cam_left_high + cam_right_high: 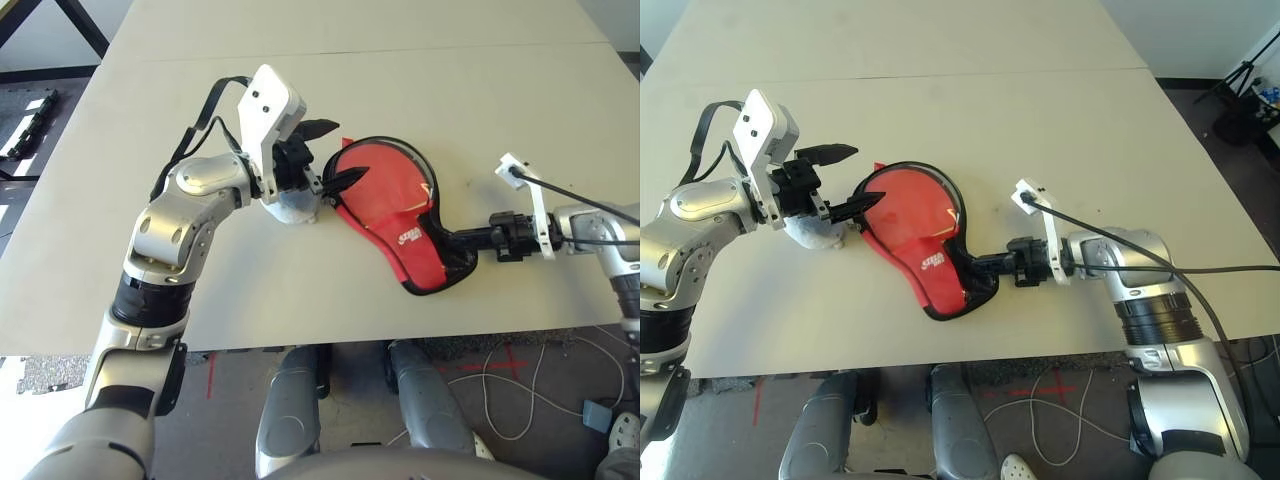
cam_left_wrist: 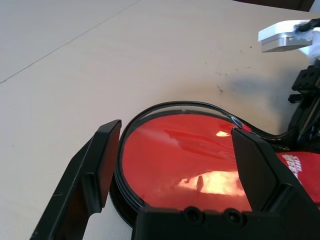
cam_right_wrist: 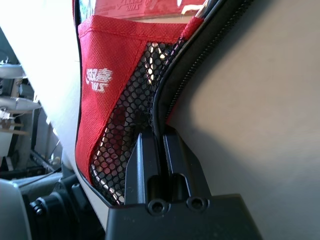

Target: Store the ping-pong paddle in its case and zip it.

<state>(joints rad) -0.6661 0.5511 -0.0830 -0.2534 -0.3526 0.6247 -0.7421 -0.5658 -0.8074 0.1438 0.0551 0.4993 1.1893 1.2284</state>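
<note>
The red case (image 1: 392, 200) lies flat on the table, its round end toward my left arm and its narrow end with the black mesh pocket (image 3: 125, 115) toward my right. My left gripper (image 1: 346, 152) hovers open at the round end, one finger (image 2: 100, 165) on either side of the black zipper rim. My right gripper (image 1: 452, 240) is shut on the case's zipper trim (image 3: 167, 95) at the narrow end. A glossy red round face (image 2: 185, 160) shows inside the rim; I cannot tell whether it is the ping-pong paddle or the case's own panel.
A grey-blue plush lump (image 1: 290, 208) rests on the table under my left wrist, just left of the case. The table's front edge (image 1: 300, 345) runs close below the case. A seam (image 1: 400, 50) crosses the table top farther back.
</note>
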